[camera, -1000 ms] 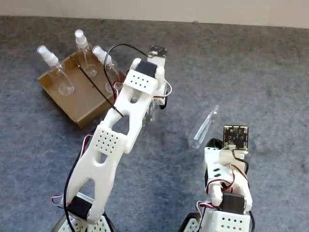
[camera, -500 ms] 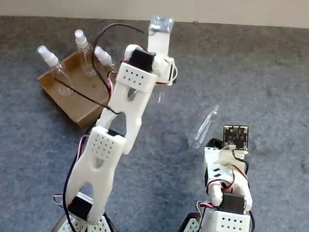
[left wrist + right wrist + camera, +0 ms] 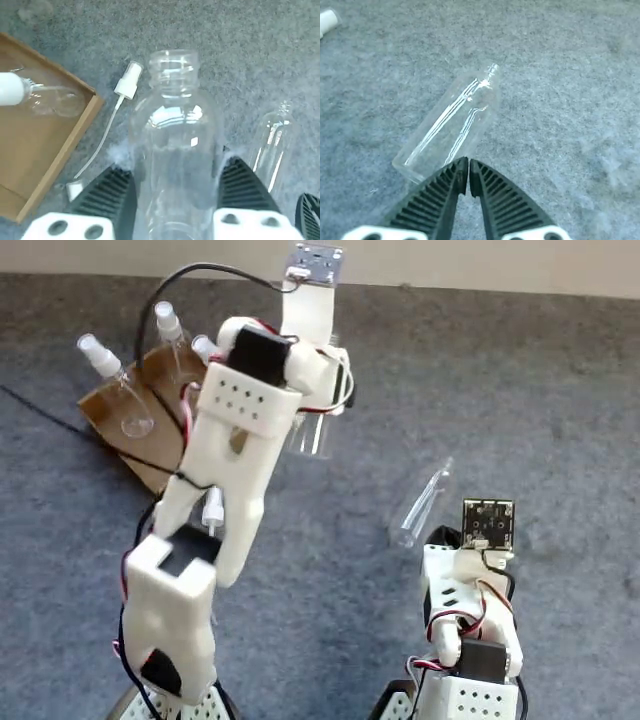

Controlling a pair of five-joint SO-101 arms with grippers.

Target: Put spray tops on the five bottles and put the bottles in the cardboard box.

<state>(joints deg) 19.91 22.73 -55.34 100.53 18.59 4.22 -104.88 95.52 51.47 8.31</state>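
The left jaws grip a topless bottle (image 3: 172, 145), neck pointing away from them, above the tabletop (image 3: 260, 50), while the spray top (image 3: 128, 86) lies flat just beside the cardboard box (image 3: 35, 160), well apart from the closed, empty right jaws by another lying bottle (image 3: 452, 127).

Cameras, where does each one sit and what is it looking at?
High view: above the table, looking down; cardboard box, left arm, right arm.
Left wrist view: on left arm, facing the left tool gripping an open bottle, beside a loose spray top.
Right wrist view: on right arm, facing the shut right tool and a lying bottle.
Shared: high view shows that lying bottle too.
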